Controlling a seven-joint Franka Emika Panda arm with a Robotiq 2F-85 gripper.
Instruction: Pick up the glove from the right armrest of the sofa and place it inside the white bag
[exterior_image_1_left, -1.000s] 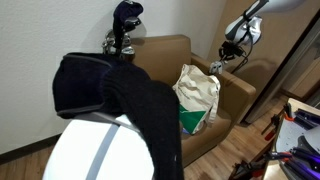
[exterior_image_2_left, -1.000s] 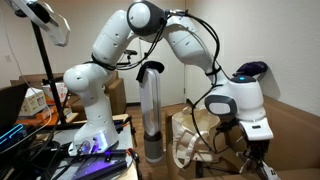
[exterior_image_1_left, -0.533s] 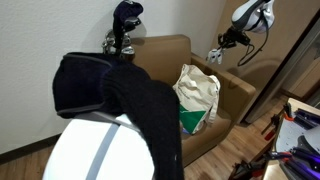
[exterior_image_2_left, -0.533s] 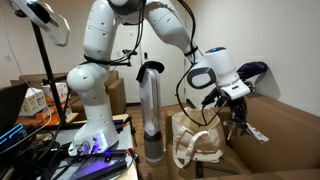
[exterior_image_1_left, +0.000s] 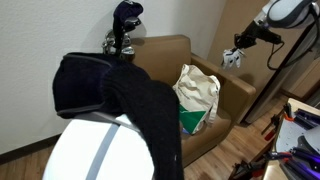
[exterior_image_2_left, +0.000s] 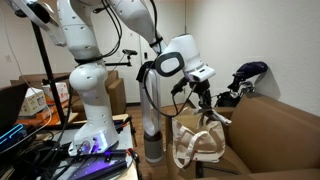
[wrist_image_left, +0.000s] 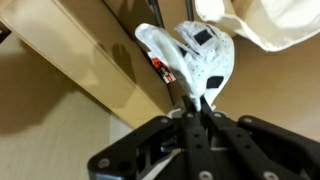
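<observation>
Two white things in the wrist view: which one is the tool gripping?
The glove, crumpled with a black patch, is pinched in the tool. The bag, plain cream cloth at top right, is untouched.

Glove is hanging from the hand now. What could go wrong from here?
1. The hand pinches only an edge of the white fabric glove, which dangles loose; a quick move could shake it free.
2. The soft white cloth bag slumps on the brown sofa, so the glove may land outside its mouth.

Arm (exterior_image_2_left: 80, 35) extended high, tool (wrist_image_left: 200, 100) downward, jaws apparently tight on the white glove (wrist_image_left: 200, 58).
</observation>
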